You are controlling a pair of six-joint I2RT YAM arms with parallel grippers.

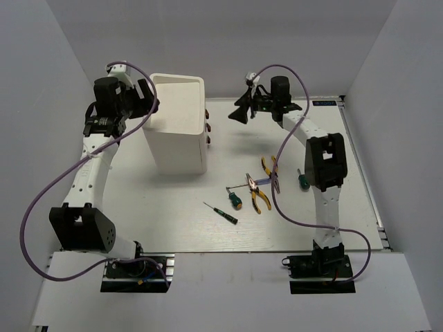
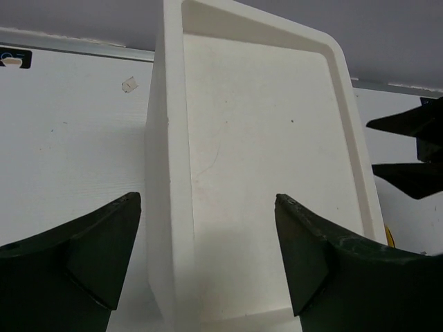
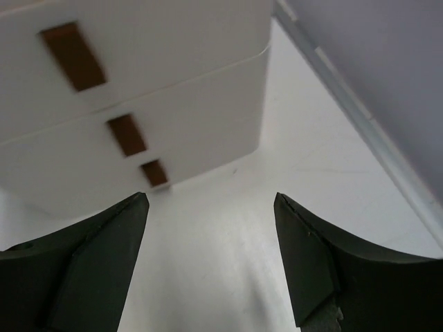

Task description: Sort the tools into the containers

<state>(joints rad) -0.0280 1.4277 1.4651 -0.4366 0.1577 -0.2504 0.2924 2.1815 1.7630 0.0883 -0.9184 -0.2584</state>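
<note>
The white drawer box stands upright on the surface. The left fingers hang above the box's recessed top tray, spread wide and gripping nothing. The right fingers — also wide apart and empty — hover just beside the box's drawer fronts, facing the brown knobs. The tools lie on the surface out from the box's knob side, apart from it: two yellow-handled pliers, two green-handled screwdrivers and one thin dark screwdriver.

white box far corner cut by top edge, drawers cropped top and left, pliers too small to separate
</note>
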